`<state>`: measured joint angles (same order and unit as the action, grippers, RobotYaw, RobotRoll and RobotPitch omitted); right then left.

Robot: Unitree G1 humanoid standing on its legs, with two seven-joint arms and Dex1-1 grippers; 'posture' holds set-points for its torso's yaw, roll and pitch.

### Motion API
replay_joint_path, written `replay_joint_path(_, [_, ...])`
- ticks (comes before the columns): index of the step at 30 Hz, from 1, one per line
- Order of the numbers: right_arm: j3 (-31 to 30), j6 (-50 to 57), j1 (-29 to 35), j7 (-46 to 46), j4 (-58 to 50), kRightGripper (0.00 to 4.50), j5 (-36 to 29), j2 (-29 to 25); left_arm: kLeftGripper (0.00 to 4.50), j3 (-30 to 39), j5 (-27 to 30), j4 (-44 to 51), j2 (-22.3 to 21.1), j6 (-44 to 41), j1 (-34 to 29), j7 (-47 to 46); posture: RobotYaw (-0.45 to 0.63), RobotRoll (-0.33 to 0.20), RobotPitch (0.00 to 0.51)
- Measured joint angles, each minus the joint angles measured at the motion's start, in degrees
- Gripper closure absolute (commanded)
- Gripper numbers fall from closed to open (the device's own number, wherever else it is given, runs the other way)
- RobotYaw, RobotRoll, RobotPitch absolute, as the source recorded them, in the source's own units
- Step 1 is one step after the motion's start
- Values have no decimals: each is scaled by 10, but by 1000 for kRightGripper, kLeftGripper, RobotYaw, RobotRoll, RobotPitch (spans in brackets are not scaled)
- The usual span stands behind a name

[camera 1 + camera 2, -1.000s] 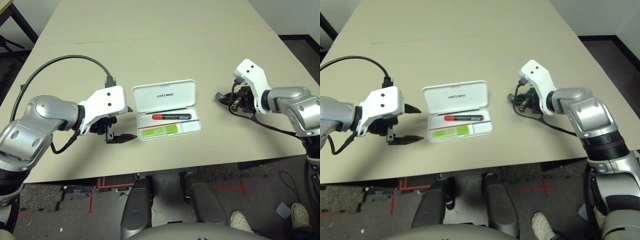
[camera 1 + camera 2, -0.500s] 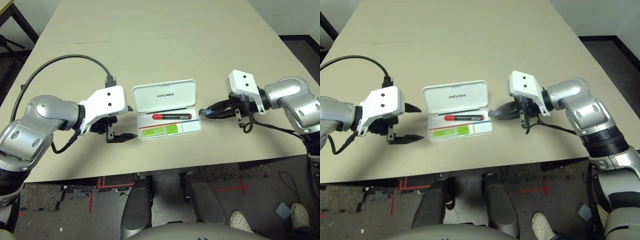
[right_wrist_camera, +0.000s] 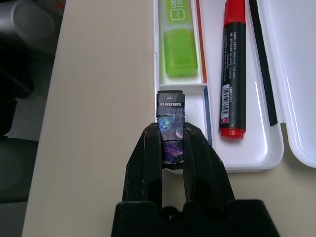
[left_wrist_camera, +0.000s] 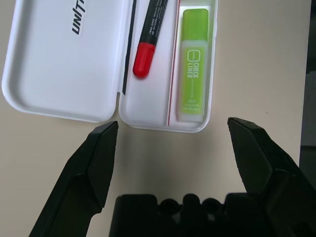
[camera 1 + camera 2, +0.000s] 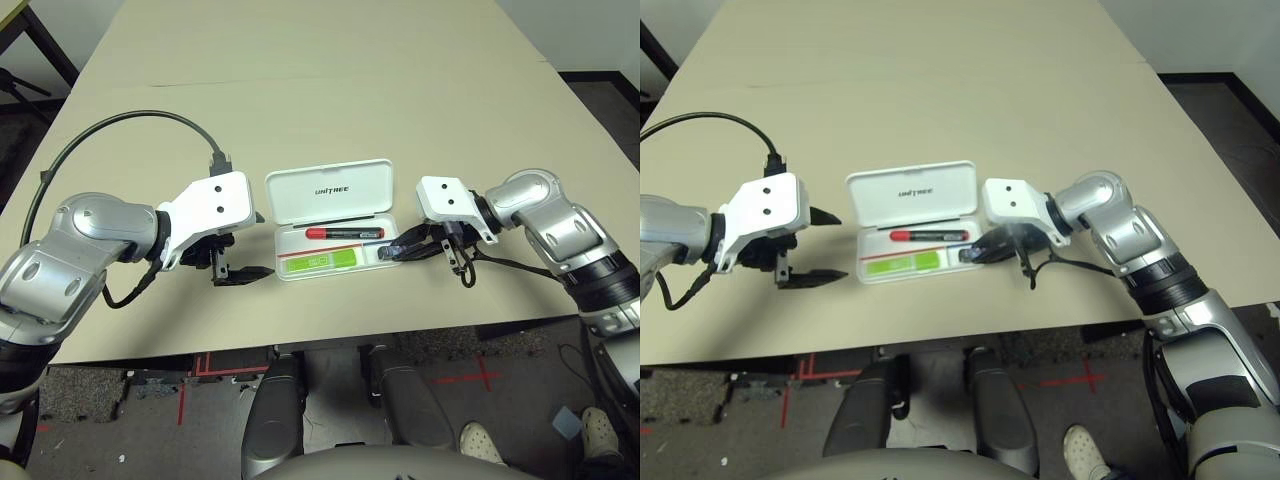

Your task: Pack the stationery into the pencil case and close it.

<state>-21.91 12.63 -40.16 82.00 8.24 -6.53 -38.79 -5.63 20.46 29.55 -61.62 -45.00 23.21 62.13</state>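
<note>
The marker (image 5: 343,232) lies in the open case (image 5: 395,257), behind the highlighter (image 5: 317,262).

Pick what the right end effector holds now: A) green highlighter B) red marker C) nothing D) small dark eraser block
D: the right end effector is clamped on the small dark eraser block over the open pencil case, where the red marker and green highlighter already lie.

Silver jointed forearms, white boxy wrist housings with dark screw holes, looping black cables

The pencil case (image 5: 330,195) looks like smooth, shiny white plastic. The table (image 5: 300,80) is matt tan. The eraser (image 3: 170,116) has a shiny printed wrapper.
</note>
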Motion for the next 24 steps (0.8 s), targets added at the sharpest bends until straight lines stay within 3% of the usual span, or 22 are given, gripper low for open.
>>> replay_joint_path(5, [0, -5, 0, -6, 6, 4192, 2, 11, 0, 0, 1, 9, 0, -1, -2, -4, 32, 0, 184])
replay_joint_path(16, [43, 15, 1, -8, -11, 193, -38, 11, 0, 0, 1, 9, 0, -1, -4, -4, 33, 0, 180])
replay_joint_path(24, [162, 63, 67, -26, -47, 54, -128, -32, 0, 5, 1, 7, -1, 1, -14, -5, 28, 0, 173])
